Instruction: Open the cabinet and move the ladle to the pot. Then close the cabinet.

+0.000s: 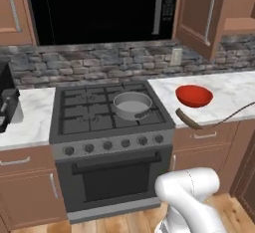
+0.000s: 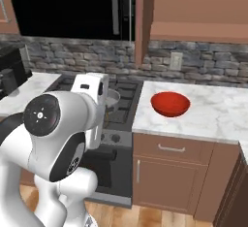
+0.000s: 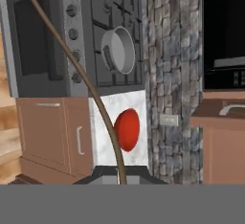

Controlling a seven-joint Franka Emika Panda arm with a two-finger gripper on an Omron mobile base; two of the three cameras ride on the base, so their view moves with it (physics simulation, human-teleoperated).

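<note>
Pincer (image 3: 119, 180) clamped on ladle (image 1: 191, 121) handle; scoop hangs lower right of pot (image 1: 132, 104), long axis running toward right edge.

No legible text, labels or nos. anywhere; microwave (image 1: 99, 8) panel marks too blurred to read.

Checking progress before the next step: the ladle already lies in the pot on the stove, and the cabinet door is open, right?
Not quite. The pot is empty; the ladle hangs in the air past the counter edge near the red bowl, per the left base view. The cabinet door is open.
</note>
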